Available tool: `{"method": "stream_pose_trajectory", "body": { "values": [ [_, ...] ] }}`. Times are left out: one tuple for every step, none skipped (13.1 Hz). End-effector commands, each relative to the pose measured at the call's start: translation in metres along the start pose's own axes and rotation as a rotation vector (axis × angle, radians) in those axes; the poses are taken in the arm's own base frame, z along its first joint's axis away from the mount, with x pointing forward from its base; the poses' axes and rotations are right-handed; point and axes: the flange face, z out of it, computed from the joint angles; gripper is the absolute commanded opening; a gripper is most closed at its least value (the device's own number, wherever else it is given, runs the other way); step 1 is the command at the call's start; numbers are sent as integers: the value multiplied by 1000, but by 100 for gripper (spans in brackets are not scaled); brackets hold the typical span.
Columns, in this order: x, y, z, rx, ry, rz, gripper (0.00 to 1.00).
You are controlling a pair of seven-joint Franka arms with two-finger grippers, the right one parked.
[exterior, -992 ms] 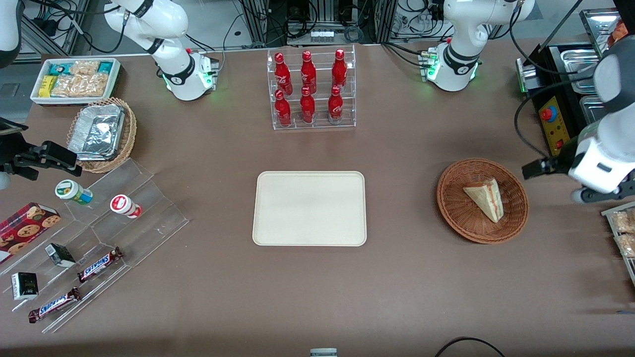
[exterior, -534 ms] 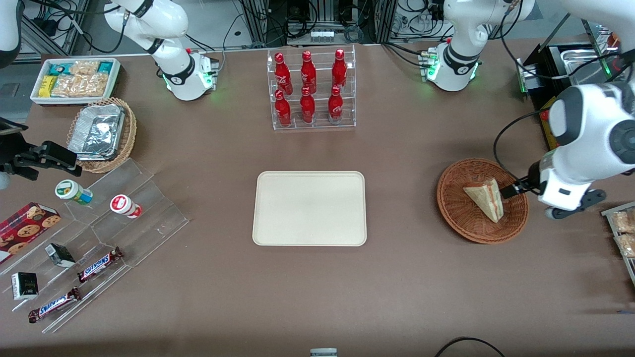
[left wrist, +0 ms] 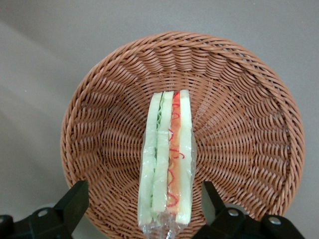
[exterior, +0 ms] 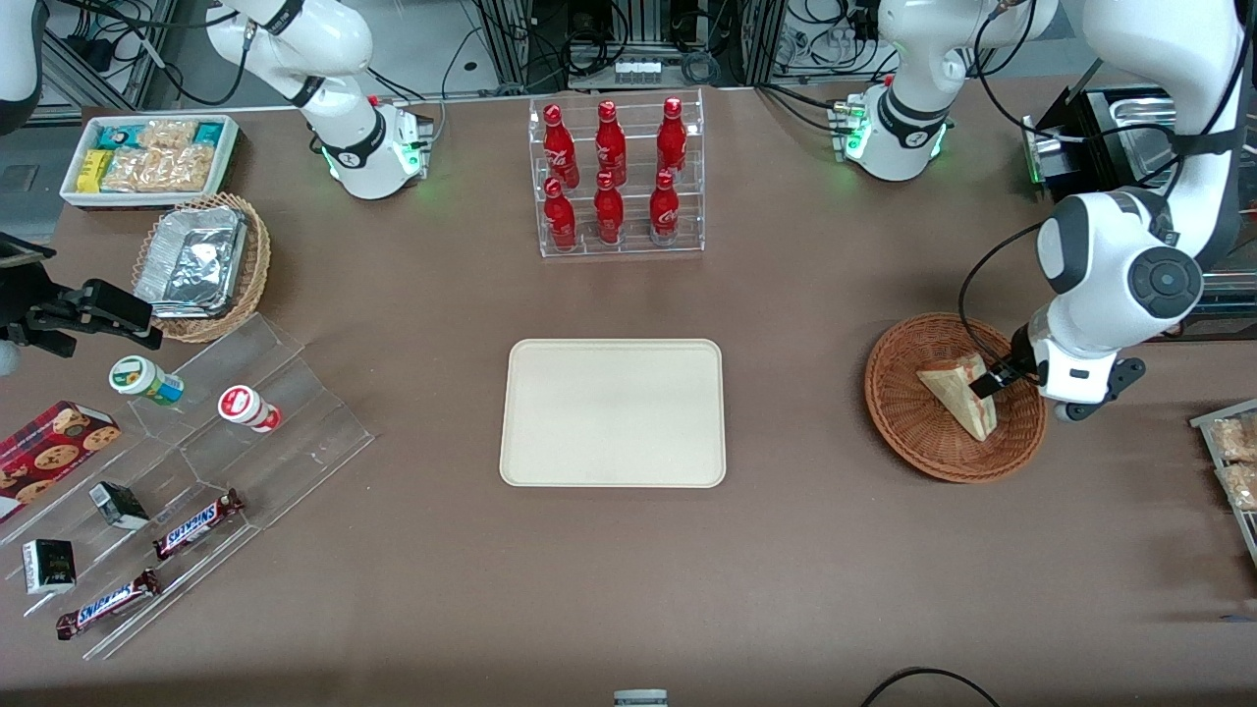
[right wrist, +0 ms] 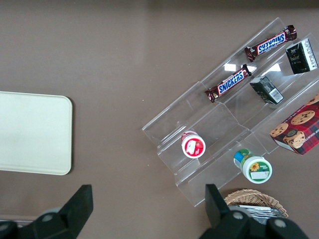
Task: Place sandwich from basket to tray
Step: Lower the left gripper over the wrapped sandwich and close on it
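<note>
both jaws (left wrist: pixel 142 209) seemingly above the sandwich (left wrist: pixel 167 159), apart.

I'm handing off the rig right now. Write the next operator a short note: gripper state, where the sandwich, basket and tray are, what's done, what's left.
Gripper: open, coming down well above the basket, jaws not yet around the sandwich, not closed on it.
Sandwich: wrapped, standing on edge inside the basket, toward the working arm's end of the table.
Tray: mid-table, nothing on it.
Done: nothing yet, approach still under way.
Left: finish the approach, close on the sandwich, lift, carry to the tray, release.
</note>
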Motion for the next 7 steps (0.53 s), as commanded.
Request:
{"method": "stream_pose_trajectory", "body": {
  "values": [
    [-15,-4,3,-32,40,-46,100],
    [-19,-5,8,-41,50,-42,100],
    [-22,-5,14,-48,58,-40,100],
    [-25,-5,21,-52,64,-37,100],
    [-26,-4,24,-57,70,-33,100],
    [-28,-4,27,-56,70,-28,100],
    [-32,0,30,-53,65,-20,100]
  ]
}}
